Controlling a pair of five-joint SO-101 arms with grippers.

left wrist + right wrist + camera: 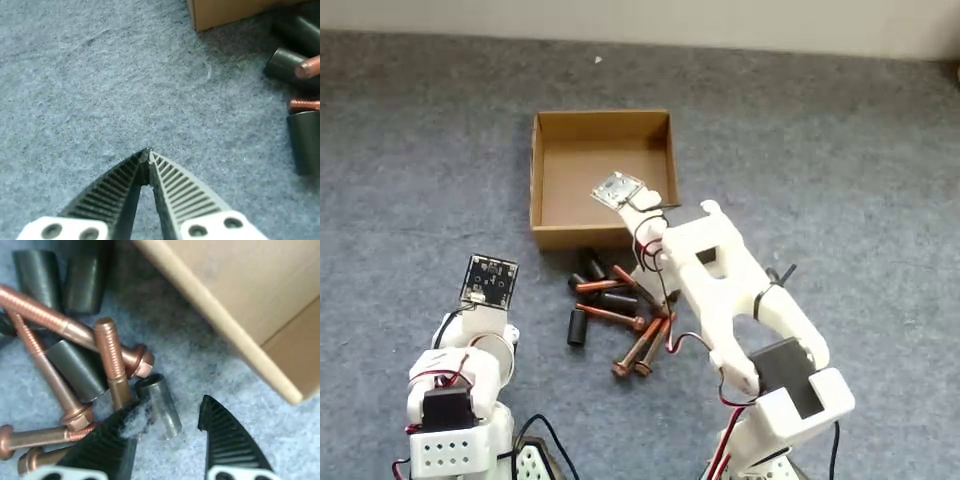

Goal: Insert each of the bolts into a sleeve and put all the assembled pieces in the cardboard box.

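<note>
Right claw point(170, 406): I am holding it apart, low over the grey carpet point(840, 150), just under the front wall of the cardboard box point(601, 116), near the centre of the high view. A small grey sleeve point(163, 402) is lying between my two fingers. It is not clamped, and I cannot tell if one finger is touching it. A copper bolt point(111, 362) is lying just beside that sleeve, its threaded end resting against a longer bolt point(55, 315) that is crossing it.

Left claw point(146, 156): I am holding it together, tips meeting, over bare carpet at the lower left of the high view, apart from the loose parts.

The pile point(618, 310) of copper bolts and dark sleeves is lying mixed on the carpet, just below the box. The box is sitting open-topped at upper centre.
</note>
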